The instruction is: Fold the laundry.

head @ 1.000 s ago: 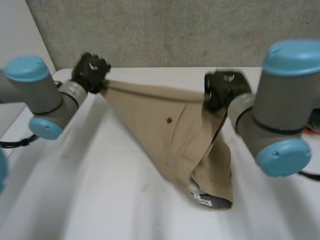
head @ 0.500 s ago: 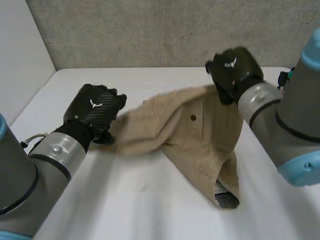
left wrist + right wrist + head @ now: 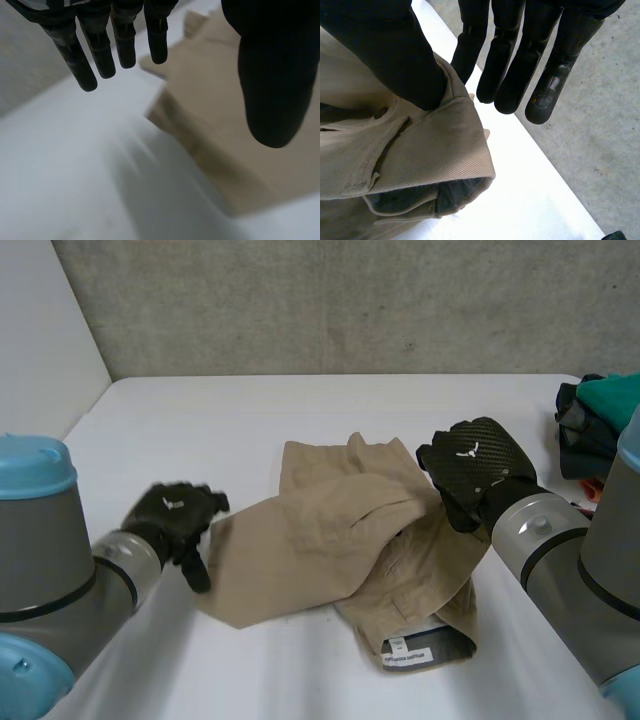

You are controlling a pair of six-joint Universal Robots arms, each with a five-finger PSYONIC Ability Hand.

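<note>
The tan trousers [image 3: 330, 540] lie crumpled mid-bench [image 3: 250, 410], waistband nearest, long axis running away and leftward. The left hand [image 3: 170, 517] is at their left edge, fingers [image 3: 100, 50] spread, empty. The right hand [image 3: 475, 472] has its thumb on the right fold, fingers [image 3: 502, 55] straight.

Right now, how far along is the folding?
No fold is done yet: the tan garment lies crumpled on the table. The left robot hand is open beside it; the right robot hand holds up its edge. Folding it, and the pile of clothes, remain.
</note>
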